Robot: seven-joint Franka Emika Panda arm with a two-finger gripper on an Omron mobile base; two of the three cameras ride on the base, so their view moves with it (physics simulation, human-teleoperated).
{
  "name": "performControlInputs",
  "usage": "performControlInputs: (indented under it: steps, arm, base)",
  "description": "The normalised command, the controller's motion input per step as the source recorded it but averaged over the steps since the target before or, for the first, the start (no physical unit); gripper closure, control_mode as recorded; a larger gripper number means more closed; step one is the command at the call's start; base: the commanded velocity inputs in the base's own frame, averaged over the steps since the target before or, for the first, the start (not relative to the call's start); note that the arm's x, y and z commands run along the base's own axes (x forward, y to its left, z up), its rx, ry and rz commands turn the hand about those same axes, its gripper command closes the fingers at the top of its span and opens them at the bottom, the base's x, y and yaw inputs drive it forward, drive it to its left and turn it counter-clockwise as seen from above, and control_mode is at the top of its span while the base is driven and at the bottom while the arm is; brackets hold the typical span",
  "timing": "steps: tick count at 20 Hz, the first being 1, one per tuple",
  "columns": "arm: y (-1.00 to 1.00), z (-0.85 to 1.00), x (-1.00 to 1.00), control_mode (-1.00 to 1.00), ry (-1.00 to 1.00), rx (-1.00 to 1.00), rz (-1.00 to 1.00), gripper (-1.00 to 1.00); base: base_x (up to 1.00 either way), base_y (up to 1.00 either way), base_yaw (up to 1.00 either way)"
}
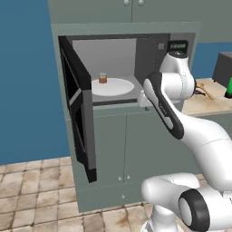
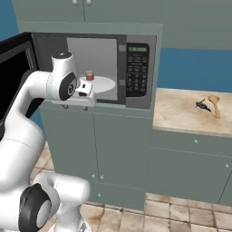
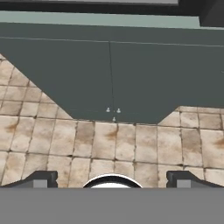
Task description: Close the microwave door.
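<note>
- The microwave [image 1: 131,68] is built in above the grey-green cabinets [image 3: 109,74].
- Its door [image 1: 78,108] stands wide open, swung out to the left.
- The gripper [image 3: 112,178] points down at the tiled floor [image 3: 109,144], jaws spread wide, holding nothing.
- A small jar [image 1: 103,78] sits on the turntable [image 1: 113,87].

No text, brand or number can be read. A green display [image 2: 137,49] is seen at the top of the keypad panel [image 2: 137,70] on the right of the microwave [image 2: 97,68], but its characters and the key markings are too small.
</note>
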Motion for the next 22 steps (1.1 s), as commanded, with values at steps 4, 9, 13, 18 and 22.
performControlInputs:
  steps: [4,9,13,18,22]
  arm:
    - [0.00,0.00,0.00,1.00,0.00,0.00,0.00,-1.00]
    - [0.00,0.00,0.00,1.00,0.00,0.00,0.00,-1.00]
    - [0.00,0.00,0.00,1.00,0.00,0.00,0.00,-1.00]
    - [0.00,0.00,0.00,1.00,0.00,0.00,0.00,-1.00]
    - [0.01,0.08,-0.36,-1.00,-0.07,0.00,-0.02,-1.00]
  base:
    - [0.00,0.14,0.00]
    - [0.00,0.31,0.00]
    - [0.00,0.28,0.00]
    - [0.00,0.22,0.00]
    - [0.00,0.00,0.00]
